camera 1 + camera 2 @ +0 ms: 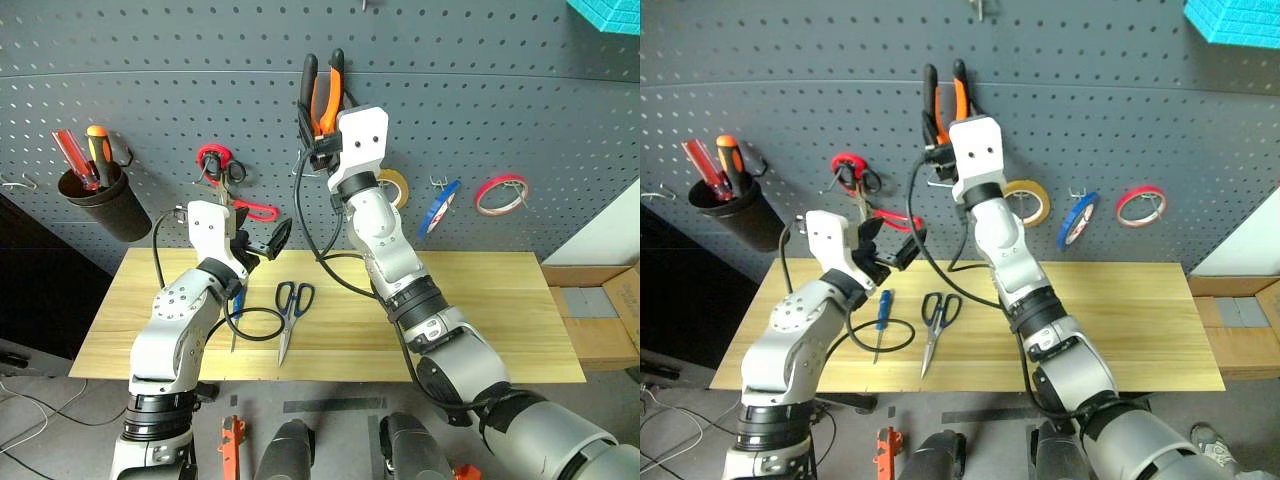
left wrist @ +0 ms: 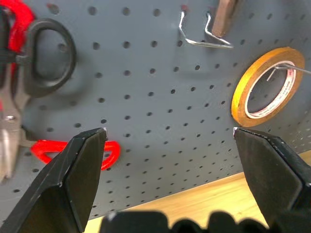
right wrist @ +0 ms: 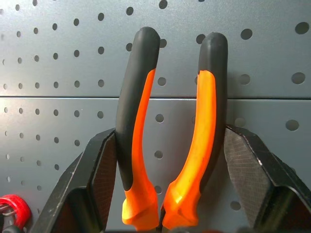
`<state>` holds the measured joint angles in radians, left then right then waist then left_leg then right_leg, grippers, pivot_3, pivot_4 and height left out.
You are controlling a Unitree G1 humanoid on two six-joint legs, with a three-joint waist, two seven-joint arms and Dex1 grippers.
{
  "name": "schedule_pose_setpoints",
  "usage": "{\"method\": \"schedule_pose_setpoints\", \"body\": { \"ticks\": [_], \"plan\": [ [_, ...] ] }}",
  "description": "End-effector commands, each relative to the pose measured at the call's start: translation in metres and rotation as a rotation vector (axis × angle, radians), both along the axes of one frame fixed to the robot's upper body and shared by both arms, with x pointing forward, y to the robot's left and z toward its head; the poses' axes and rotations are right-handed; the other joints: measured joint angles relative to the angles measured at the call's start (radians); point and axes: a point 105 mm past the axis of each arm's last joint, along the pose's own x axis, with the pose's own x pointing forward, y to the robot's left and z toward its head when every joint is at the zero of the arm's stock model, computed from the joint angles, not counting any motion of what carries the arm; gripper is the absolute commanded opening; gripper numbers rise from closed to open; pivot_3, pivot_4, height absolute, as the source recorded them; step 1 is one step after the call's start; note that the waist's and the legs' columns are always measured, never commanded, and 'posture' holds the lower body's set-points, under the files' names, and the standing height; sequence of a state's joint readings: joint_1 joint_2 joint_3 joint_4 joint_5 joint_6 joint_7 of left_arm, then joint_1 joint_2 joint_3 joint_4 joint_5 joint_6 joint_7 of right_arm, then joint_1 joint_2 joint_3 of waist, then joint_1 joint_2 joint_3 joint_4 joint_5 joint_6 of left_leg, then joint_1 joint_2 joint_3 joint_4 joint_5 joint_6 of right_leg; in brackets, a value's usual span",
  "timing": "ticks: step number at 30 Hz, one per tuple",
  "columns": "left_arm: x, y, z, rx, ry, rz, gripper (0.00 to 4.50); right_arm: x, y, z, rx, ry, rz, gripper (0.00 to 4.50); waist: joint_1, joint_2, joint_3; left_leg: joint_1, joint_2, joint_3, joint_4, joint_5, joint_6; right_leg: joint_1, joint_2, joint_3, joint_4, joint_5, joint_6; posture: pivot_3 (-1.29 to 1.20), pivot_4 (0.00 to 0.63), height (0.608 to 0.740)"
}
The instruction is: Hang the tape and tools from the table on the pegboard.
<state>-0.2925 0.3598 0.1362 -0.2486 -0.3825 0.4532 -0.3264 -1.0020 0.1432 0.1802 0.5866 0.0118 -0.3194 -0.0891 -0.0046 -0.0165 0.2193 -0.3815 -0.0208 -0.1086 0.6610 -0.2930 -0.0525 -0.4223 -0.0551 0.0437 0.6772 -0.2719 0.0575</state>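
Pliers [image 3: 170, 145] with orange-and-black handles sit clamped in the right hand [image 3: 170, 194], handles pointing up and the two black fingers pressing one on each handle from the outside. That hand is raised high against the dark grey pegboard [image 1: 520, 90], with the pliers close in front of the holes; whether they touch a hook I cannot tell.

Lower down, the left hand [image 2: 170, 141] is held above the left part of the table [image 1: 480, 310] with its fingers wide apart and nothing between them, facing the pegboard.

On the table lie the long scissors [image 1: 290, 310] with dark handles, blades pointing toward the near edge, and just to their left the slim blue-handled screwdriver [image 1: 881, 315], partly ringed by a black cable.

The blue tape roll [image 1: 438, 207] hangs on the pegboard, right of the raised arm, between a yellow tape roll [image 2: 265, 85] and a red tape roll [image 1: 500, 193]. Further left on the board hang red-handled scissors [image 1: 225, 175], and a black cup [image 1: 100, 195] holds red and orange screwdrivers.
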Motion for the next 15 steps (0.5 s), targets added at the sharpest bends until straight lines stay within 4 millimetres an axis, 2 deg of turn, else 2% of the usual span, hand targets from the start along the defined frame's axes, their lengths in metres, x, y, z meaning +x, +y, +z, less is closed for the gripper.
{"method": "schedule_pose_setpoints", "body": {
  "ticks": [1,8,15],
  "plan": [
    [-0.007,0.002,0.014,0.009,-0.053,-0.008,4.5,-0.02,0.025,-0.003,0.067,0.015,0.084,2.78,0.001,0.0,0.0,0.0,0.0,0.0,0.0,0.0,0.0,0.0,0.0,0.0,0.0,0.0,0.0,0.19,0.237,0.74],
    [-0.008,0.004,0.012,0.011,-0.051,-0.004,4.5,-0.034,0.034,0.004,0.046,-0.039,0.114,2.78,0.002,0.0,0.004,-0.002,0.0,-0.001,0.0,0.0,-0.001,-0.001,0.0,-0.001,-0.001,0.0,0.0,0.18,0.228,0.74],
    [-0.008,0.005,0.013,0.016,-0.057,0.0,4.5,-0.021,0.047,-0.026,-0.096,0.046,0.067,2.78,0.002,0.0,0.004,-0.002,0.0,0.0,-0.001,0.001,-0.001,-0.001,0.0,-0.001,-0.003,0.0,0.0,0.18,0.227,0.74]
  ]
}}
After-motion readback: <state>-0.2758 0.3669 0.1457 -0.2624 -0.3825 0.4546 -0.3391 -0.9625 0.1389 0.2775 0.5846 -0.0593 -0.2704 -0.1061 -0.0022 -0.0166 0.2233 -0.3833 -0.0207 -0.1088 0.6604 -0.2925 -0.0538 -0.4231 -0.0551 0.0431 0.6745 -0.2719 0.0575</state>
